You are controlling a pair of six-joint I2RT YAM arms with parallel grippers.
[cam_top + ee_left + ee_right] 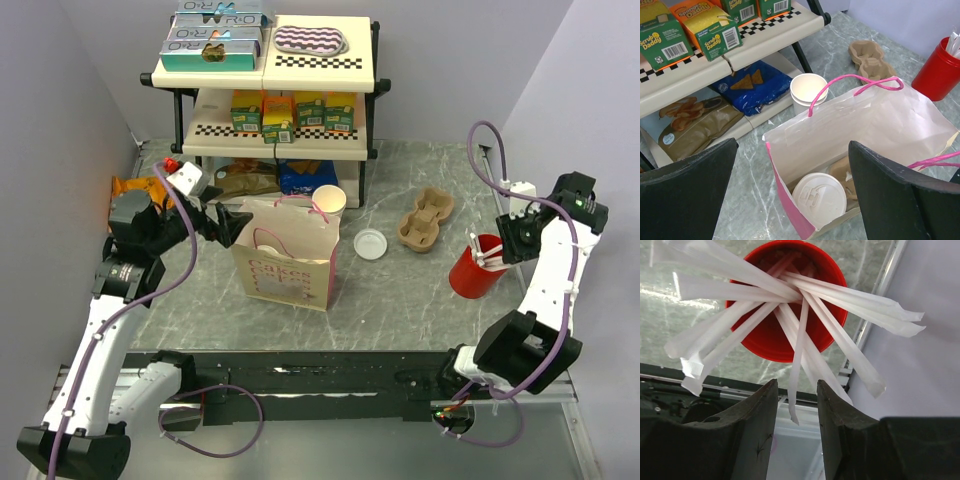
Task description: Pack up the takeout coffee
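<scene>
**Fig.** We find the cream-white paper cup with round white plastic lid (819,199) upright at one end inside the pink-handled white paper bag (880,125), its lid well below the rim. The bag's mouth gapes wide. The left gripper (792,150) is spread wide above it. The right gripper (796,395), jaws narrowly apart, straddles one white wrapped straw (799,355) in the red plastic cup (771,351).

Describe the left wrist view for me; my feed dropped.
An open white paper bag with pink handles fills the centre, with the takeout cup, round white plastic lid on, at its bottom beside brown cardboard. The left gripper hangs above it, black fingers wide apart; a stack of lidless cream cups stands behind the bag.
</scene>
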